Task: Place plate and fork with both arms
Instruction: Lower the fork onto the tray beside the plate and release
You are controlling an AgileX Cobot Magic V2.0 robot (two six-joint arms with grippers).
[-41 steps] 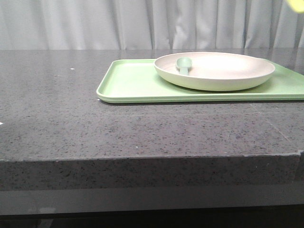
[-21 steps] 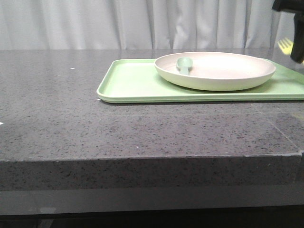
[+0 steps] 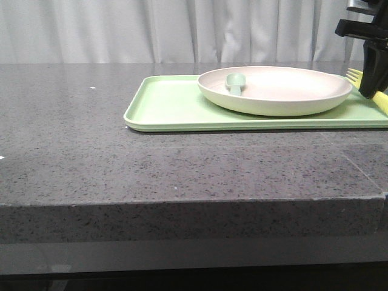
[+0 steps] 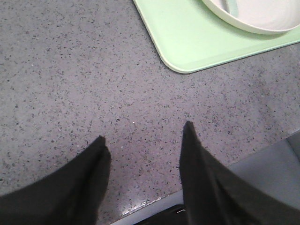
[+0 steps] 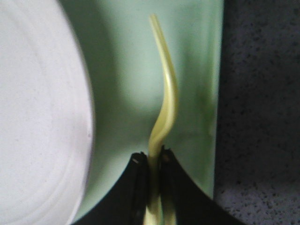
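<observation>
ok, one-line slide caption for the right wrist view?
Right gripper pinches the fork over the tray, beside the plate.

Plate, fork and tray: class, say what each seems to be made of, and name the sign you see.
Plate: probably matte plastic; cream, dull, no glare. Fork, pinched in the right gripper: likely thin plastic; pale yellow, slightly translucent. Tray: seemingly matte plastic; even light green, rounded rim.

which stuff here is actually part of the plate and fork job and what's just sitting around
Part of the job:
- plate, on the tray
- fork, clamped in the right gripper, over the tray beside the plate
- left gripper, open above bare counter

Just there:
- tray
- spoon, in the plate
- counter
- curtain
</observation>
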